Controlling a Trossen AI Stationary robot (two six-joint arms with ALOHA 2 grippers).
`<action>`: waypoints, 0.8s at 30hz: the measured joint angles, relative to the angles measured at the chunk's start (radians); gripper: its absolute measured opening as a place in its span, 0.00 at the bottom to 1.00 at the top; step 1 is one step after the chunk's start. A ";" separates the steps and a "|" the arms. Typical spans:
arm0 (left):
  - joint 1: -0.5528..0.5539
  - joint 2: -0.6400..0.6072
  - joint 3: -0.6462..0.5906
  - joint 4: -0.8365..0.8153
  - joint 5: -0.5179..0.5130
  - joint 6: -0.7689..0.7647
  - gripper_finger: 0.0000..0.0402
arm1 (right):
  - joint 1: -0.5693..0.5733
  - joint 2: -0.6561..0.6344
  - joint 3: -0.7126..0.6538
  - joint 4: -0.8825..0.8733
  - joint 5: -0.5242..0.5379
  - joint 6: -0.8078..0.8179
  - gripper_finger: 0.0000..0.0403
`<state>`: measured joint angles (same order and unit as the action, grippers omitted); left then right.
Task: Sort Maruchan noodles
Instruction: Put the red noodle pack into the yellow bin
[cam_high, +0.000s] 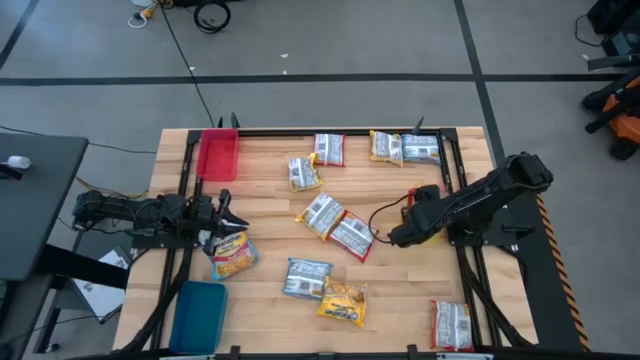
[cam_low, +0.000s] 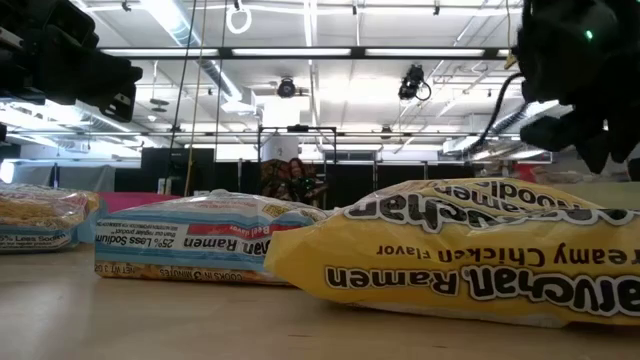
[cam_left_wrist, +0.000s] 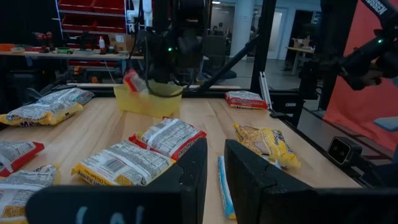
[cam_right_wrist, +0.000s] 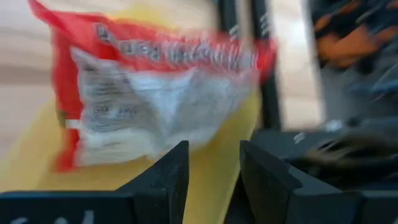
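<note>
Several Maruchan packets lie flat on the wooden table (cam_high: 270, 200). My left gripper (cam_high: 228, 212) (cam_left_wrist: 216, 155) hovers at the table's left with a narrow gap between its fingers, well above the packets that lie on the table. My right gripper (cam_high: 395, 238) (cam_right_wrist: 213, 155) is open over a yellow tray (cam_left_wrist: 149, 102) (cam_right_wrist: 233, 134), which the arm mostly hides in the high view. A red-edged packet (cam_right_wrist: 155, 93) (cam_left_wrist: 134, 81) shows blurred just past its fingertips, tilted over the tray.
A red tray (cam_high: 217, 155) stands at the far left and a blue tray (cam_high: 198, 312) at the near left. Packets lie mid-table (cam_high: 335, 225), along the far edge (cam_high: 400, 148), near the front (cam_high: 342, 300) and at the near right corner (cam_high: 450, 325).
</note>
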<state>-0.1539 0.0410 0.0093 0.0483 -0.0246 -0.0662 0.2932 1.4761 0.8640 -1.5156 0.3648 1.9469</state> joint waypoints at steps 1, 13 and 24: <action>0.000 0.000 0.000 0.000 0.000 0.000 0.15 | 0.000 -0.004 0.006 0.016 -0.002 0.010 0.36; 0.000 0.000 0.000 0.000 0.000 0.000 0.15 | -0.009 0.092 0.004 0.338 -0.102 -0.020 0.36; 0.000 0.000 0.000 0.000 0.000 0.000 0.15 | -0.143 0.209 -0.050 0.337 0.037 0.160 0.36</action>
<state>-0.1540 0.0406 0.0093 0.0483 -0.0246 -0.0666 0.1498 1.6855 0.8138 -1.1788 0.4020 2.1067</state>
